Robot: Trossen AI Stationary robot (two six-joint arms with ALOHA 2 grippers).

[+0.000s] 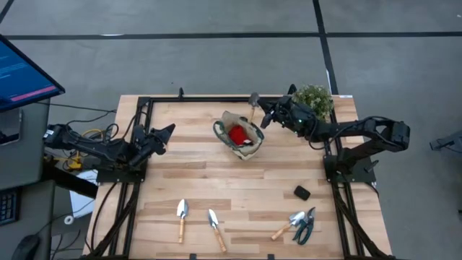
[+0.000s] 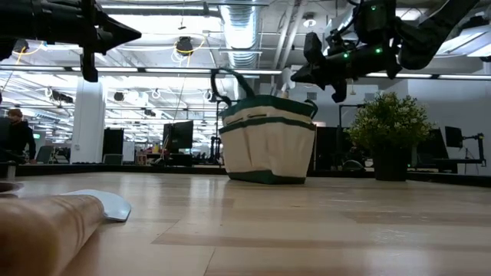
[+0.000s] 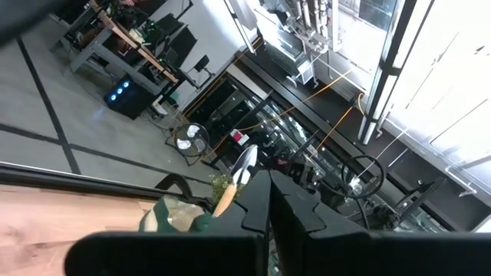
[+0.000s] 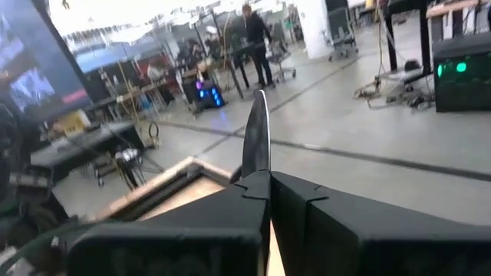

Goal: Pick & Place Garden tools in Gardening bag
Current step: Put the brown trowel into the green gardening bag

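On the table (image 1: 238, 184), my right arm holds a trowel (image 1: 254, 101) aloft just beyond the bag (image 1: 239, 137), which stands at the middle of the far half with the red glove (image 1: 237, 133) already inside. The right gripper (image 1: 265, 115) is pinching the trowel by its handle; the wrist view shows the silver blade (image 4: 256, 142) rising from between the pressed fingers. The plant (image 1: 314, 101) sits close behind that arm at the far right corner.

To finish this step well, I judge I must carry the trowel back over the bag's mouth, tip the blade downward so it slides in beside the glove, and lower before letting go, since the opening is narrow and a drop from height could tip the bag or catch its loop handles (image 2: 222, 80). I'd keep the elbow clear of the plant as I swing.

My left gripper (image 1: 160, 137) waits above the left side, fingers pressed together and empty.

Still to collect along the near edge: two trowels (image 1: 182, 217) (image 1: 216, 227), a fork (image 1: 287, 225) and the shears (image 1: 306, 225) touching it. A black block (image 1: 302, 193) lies just beyond them.
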